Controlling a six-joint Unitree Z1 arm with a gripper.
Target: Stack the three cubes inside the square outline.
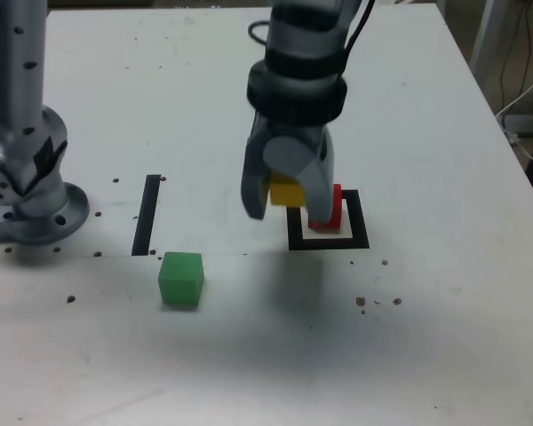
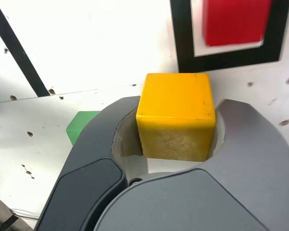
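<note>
The yellow cube (image 1: 287, 190) (image 2: 176, 114) is held off the table with my gripper (image 1: 289, 200) (image 2: 176, 126) shut on it. It hangs just to the exterior view's left of the square outline (image 1: 329, 241) (image 2: 183, 43). Inside that black frame rests the red cube (image 1: 330, 209) (image 2: 236, 21), partly hidden in the exterior view by a gripper finger. The green cube (image 1: 180, 279) (image 2: 79, 126) lies on the table nearer the front, to the exterior view's left, apart from the gripper.
A single straight black stripe (image 1: 147, 213) (image 2: 17, 50) lies to the exterior view's left of the outline. The arm's grey base (image 1: 27, 191) stands at the far left. Small dark holes dot the white table (image 1: 426, 133).
</note>
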